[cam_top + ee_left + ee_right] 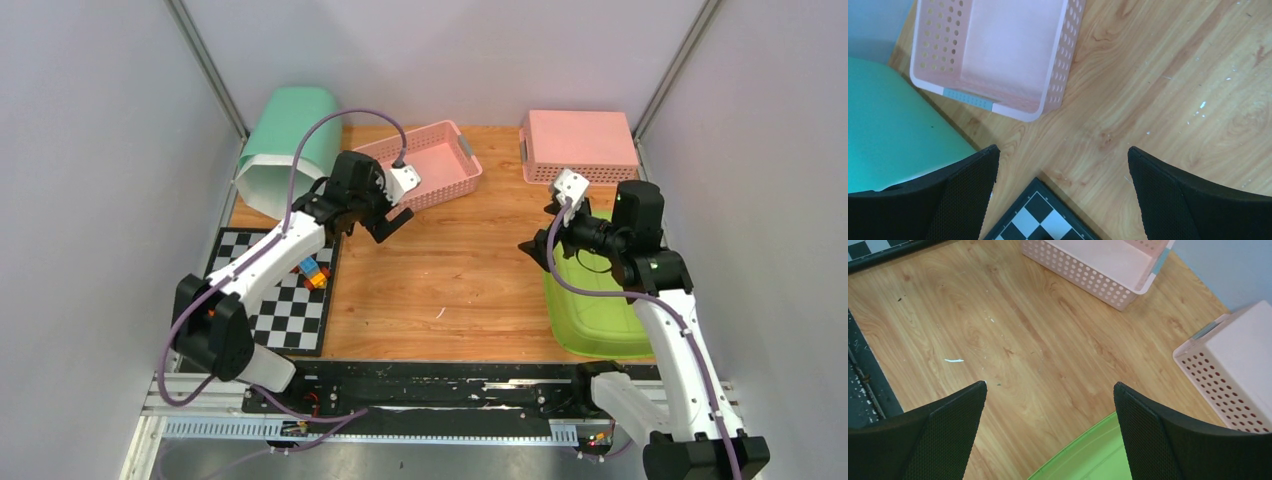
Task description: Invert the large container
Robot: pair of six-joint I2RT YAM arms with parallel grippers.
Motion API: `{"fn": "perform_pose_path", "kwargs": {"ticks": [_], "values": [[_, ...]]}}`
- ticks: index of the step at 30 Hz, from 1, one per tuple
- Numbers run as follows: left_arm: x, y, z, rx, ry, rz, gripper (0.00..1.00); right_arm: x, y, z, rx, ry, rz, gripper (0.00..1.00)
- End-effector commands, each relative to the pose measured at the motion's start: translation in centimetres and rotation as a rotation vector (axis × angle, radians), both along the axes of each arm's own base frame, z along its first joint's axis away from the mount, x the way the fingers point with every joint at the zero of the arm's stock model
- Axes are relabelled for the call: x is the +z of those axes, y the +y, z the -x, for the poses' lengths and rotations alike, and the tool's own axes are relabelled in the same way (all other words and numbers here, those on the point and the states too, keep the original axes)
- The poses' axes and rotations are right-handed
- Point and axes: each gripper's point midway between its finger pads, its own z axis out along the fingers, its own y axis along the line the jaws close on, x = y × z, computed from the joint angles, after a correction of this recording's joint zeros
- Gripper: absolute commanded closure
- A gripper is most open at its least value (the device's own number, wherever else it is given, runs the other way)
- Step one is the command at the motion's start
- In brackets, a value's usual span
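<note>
Open pink basket (445, 188), inverted pink basket (580, 140), checkerboard (290, 315) bearing small toys (313, 272)

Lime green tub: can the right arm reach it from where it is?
Probably yes. The right gripper hangs open high above the table, beside the left edge of the lime green tub; nothing sits between them.

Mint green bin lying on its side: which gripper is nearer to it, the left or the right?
Left. The left gripper hovers some way to the right of the open end of the mint green bin; the right gripper hangs across the table, beside the lime green tub.
</note>
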Motion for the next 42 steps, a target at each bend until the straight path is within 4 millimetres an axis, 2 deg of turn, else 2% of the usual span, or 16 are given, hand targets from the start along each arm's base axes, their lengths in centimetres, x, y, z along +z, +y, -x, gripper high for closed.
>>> {"fn": "perform_pose_path", "kwargs": {"ticks": [1, 9, 15, 24, 30, 42], "values": [[-0.7, -0.9, -2.8, 0.013, -0.001, -0.016, 0.00, -2.0, 0.9, 2.3, 0.024, 0.124, -0.054, 0.01], [-3.4, -2.4, -6.4, 0.034, 0.034, -0.043, 0.00, -4.7, 0.8, 2.4, 0.006, 0.177, -0.047, 0.00], [-5.4, -2.9, -8.2, 0.037, 0.053, -0.084, 0.01, -5.2, 0.8, 2.3, 0.008, 0.144, -0.035, 0.00], [-7.7, -3.9, -9.6, 0.023, 0.089, -0.107, 0.10, -5.5, 0.8, 2.3, 0.011, 0.125, -0.030, 0.00], [-9.0, -4.4, -10.3, 0.018, 0.113, -0.114, 0.17, -5.6, 0.8, 2.3, 0.012, 0.123, -0.026, 0.00], [-10.6, -4.9, -10.5, 0.005, 0.150, -0.117, 0.42, -5.8, 0.7, 2.2, 0.009, 0.120, -0.019, 0.00]]}}
